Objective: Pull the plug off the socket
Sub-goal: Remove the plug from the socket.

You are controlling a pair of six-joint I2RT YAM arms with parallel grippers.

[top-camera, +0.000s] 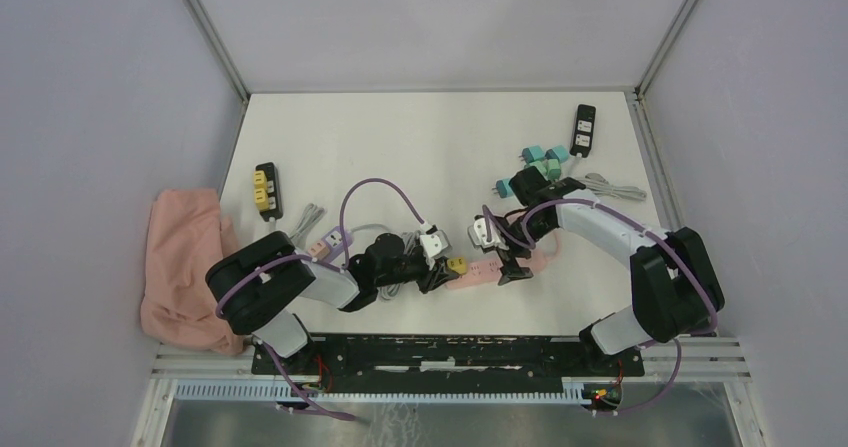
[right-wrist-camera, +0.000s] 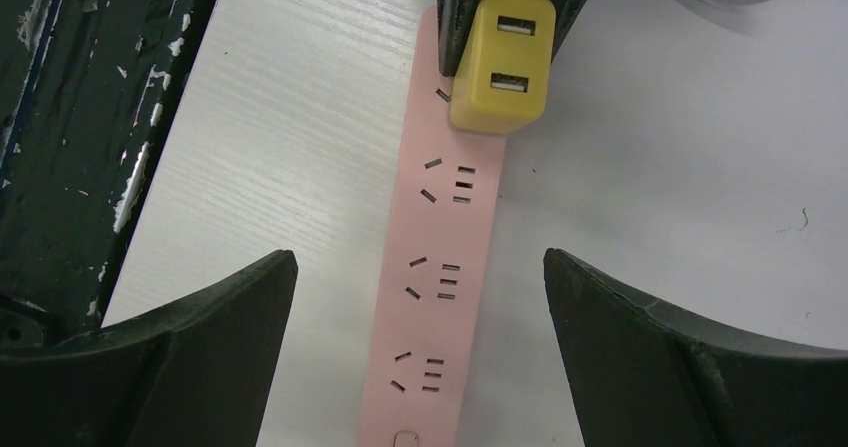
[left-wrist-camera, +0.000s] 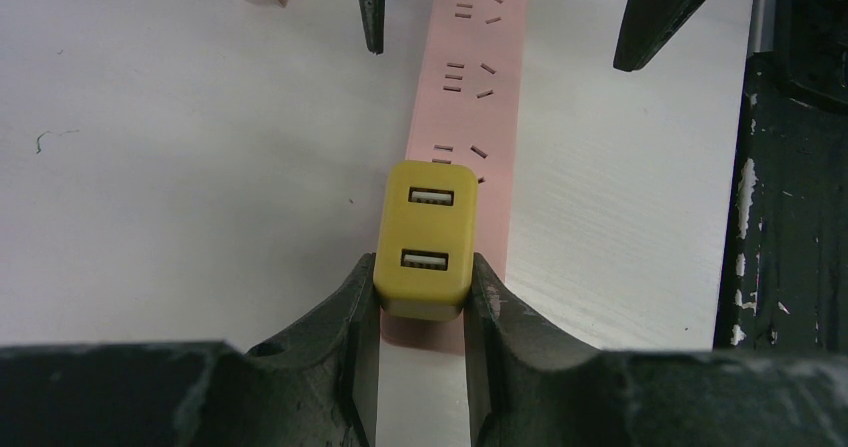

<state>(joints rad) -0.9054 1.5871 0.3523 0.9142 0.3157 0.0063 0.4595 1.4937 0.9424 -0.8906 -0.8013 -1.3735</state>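
Our two arms reach inward, tools facing.
Our left tool [left-wrist-camera: 422,264] pinches tight on the yellow plug [left-wrist-camera: 428,222]; our right tool [right-wrist-camera: 419,259] hangs low, its fingers [right-wrist-camera: 200,347] spread wide, gripping nothing.

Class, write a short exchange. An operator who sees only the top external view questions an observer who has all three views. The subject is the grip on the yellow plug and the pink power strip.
Operator: From above I can't make out the fingers. Is the yellow plug actually gripped?
Observer: Yes. The left wrist view shows the left gripper shut on it, one finger against each side face.
Operator: And the other arm, is it holding anything down?
Observer: No. In the right wrist view the right gripper stands wide open. Its fingers straddle the pink strip and stay clear of both its edges.
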